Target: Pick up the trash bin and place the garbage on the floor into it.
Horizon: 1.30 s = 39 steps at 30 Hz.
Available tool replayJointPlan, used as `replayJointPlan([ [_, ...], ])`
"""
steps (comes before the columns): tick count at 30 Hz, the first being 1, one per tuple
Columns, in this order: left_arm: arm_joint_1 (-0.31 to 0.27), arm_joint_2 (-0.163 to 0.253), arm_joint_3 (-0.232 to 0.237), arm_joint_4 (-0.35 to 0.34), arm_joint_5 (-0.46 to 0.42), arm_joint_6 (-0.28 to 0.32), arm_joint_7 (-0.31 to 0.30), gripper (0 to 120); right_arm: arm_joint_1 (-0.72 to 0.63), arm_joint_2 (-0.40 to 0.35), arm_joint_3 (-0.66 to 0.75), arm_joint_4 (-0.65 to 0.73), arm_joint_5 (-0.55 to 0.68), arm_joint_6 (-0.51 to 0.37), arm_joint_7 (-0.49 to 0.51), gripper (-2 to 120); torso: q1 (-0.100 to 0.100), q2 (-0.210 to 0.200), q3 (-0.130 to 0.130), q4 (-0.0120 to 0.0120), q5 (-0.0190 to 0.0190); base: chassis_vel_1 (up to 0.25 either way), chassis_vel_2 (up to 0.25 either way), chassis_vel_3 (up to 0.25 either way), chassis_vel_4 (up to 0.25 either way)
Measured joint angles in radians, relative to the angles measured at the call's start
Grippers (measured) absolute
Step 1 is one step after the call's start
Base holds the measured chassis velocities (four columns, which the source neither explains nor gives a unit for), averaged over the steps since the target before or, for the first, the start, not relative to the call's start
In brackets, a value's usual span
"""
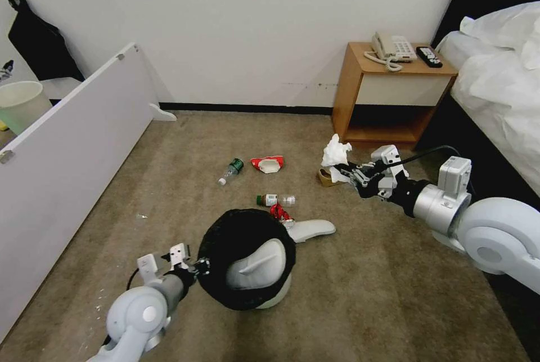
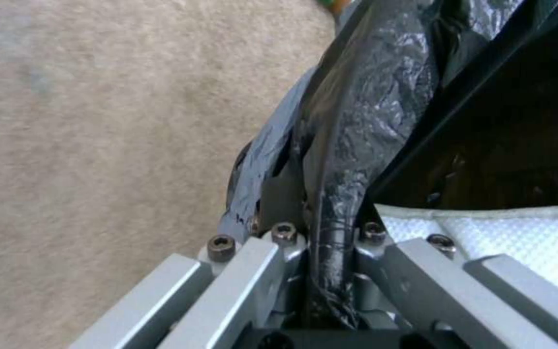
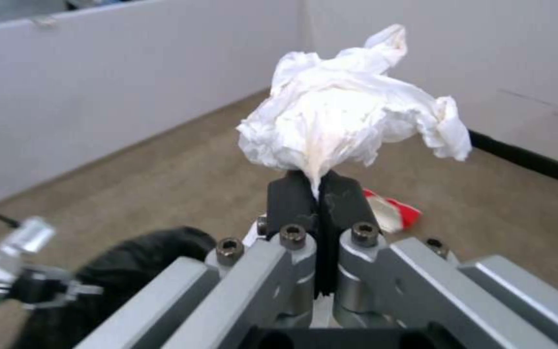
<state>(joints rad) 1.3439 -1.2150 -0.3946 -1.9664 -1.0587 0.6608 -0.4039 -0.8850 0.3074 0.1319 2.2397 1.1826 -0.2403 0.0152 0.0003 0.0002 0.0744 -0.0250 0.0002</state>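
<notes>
While the left gripper pinches the bin by its bagged rim, tilted above the carpet with a slipper inside, the right gripper clamps tissue aloft; next, I reckon, carry it over the bin's mouth.
</notes>
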Motion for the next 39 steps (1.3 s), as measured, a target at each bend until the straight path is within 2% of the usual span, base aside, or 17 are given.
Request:
replayJointPlan([
  [3,-0.027,-0.006,0.019,0.013,-0.014,0.000,-0.007,1,0.008,0.004,-0.009,-0.003,-0.008,0.012,-0.034,0,0.000,0.000,0.000,0.0000,-0.0002,0.000,0.000,0.000,0.000],
  [4,-0.054,-0.010,0.035,0.019,-0.028,0.000,-0.014,1,0.009,0.004,-0.016,-0.010,-0.017,0.015,-0.059,0,0.000,0.000,0.000,-0.0001,-0.0001,0.000,0.000,0.000,0.000],
  [9,-0.097,-0.022,0.060,0.029,-0.050,0.002,-0.029,1,0.015,0.013,-0.038,-0.022,-0.030,0.018,-0.083,0,0.000,0.000,0.000,-0.0002,-0.0002,0.000,0.000,0.000,0.000],
  [12,-0.122,-0.034,0.082,0.038,-0.055,0.002,-0.038,1,0.053,0.041,-0.087,-0.034,-0.039,0.019,-0.088,0,0.000,0.000,0.000,-0.0004,-0.0002,0.000,0.000,0.000,0.000],
  [14,-0.138,-0.044,0.096,0.041,-0.067,0.003,-0.049,1,0.145,0.092,-0.184,-0.057,-0.050,0.019,-0.088,0,0.000,0.000,0.000,-0.0002,-0.0002,0.000,0.000,0.000,0.000],
  [17,-0.143,-0.045,0.100,0.041,-0.075,0.004,-0.055,1,0.206,0.125,-0.252,-0.074,-0.052,0.019,-0.088,0,0.000,0.000,0.000,0.0000,-0.0003,0.000,0.000,0.000,0.000],
  [20,-0.151,-0.038,0.103,0.045,-0.085,0.006,-0.061,1,0.316,0.204,-0.377,-0.110,-0.051,0.018,-0.086,0,0.000,0.000,0.000,0.0001,-0.0003,0.000,0.000,0.000,0.000],
  [21,-0.151,-0.038,0.103,0.045,-0.085,0.006,-0.061,1,0.316,0.204,-0.377,-0.110,-0.051,0.018,-0.086,0,0.000,0.000,0.000,0.0001,-0.0003,0.000,0.000,0.000,0.000],
  [25,-0.165,-0.030,0.101,0.052,-0.096,0.012,-0.072,1,0.392,0.285,-0.490,-0.146,-0.048,0.016,-0.071,0,0.000,0.000,0.000,0.0001,-0.0004,0.000,0.000,0.000,0.000],
  [39,-0.187,-0.029,0.098,0.072,-0.089,0.024,-0.076,1,0.467,0.384,-0.627,-0.220,-0.058,0.014,-0.070,0,0.000,0.000,0.000,-0.0001,-0.0004,0.000,0.000,0.000,0.000],
])
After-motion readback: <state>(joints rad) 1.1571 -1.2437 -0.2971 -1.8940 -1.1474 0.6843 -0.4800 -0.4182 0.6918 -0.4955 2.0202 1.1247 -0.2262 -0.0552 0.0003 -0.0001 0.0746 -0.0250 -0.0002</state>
